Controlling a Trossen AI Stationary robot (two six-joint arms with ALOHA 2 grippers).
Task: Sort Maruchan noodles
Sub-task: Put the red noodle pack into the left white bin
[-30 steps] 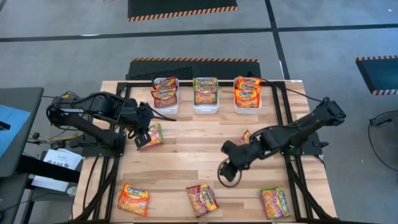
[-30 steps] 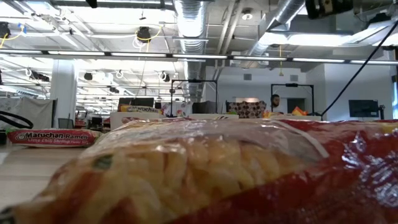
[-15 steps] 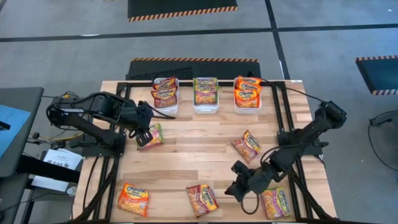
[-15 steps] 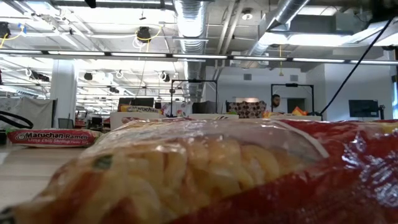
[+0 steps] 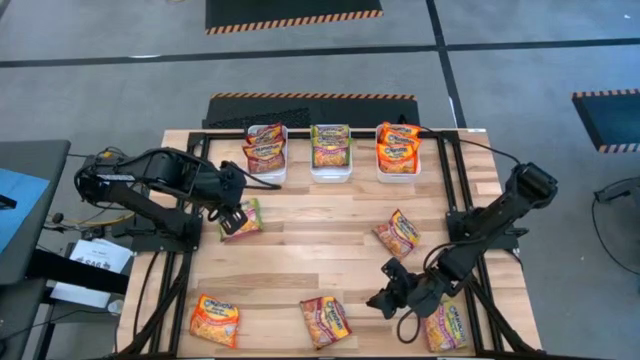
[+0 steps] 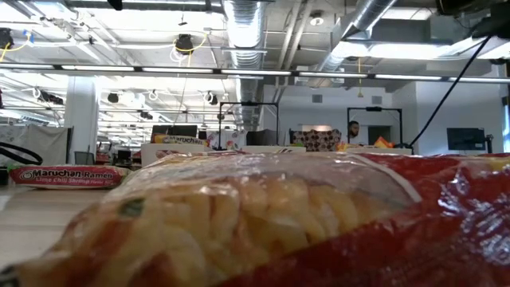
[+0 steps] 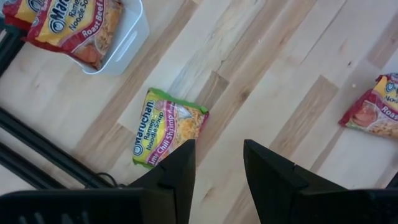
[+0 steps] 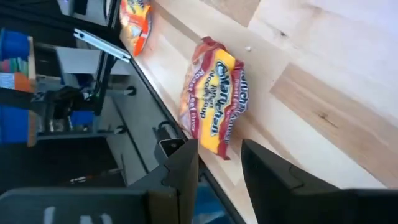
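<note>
- Left gripper [image 5: 232, 218] hangs over the green packet [image 5: 243, 217] at the table's [image 5: 300, 260] left, jaws spread and empty.
- Right gripper [image 5: 381, 300] hangs near the front edge, jaws spread and empty, between the maroon packet [image 5: 325, 320] and a front-right packet [image 5: 447, 326].
- Three far bins [image 5: 331, 172] hold packets.

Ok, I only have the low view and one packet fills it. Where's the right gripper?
Observer: The right gripper hovers near the table's front edge, between the red-edged packet and the front-right green packet. It is open and empty.
Operator: And the left one?
Observer: The left gripper is by the lime chili packet and is also open, holding nothing.
Operator: The bins?
Observer: The three white bins along the far edge all hold packets.
</note>
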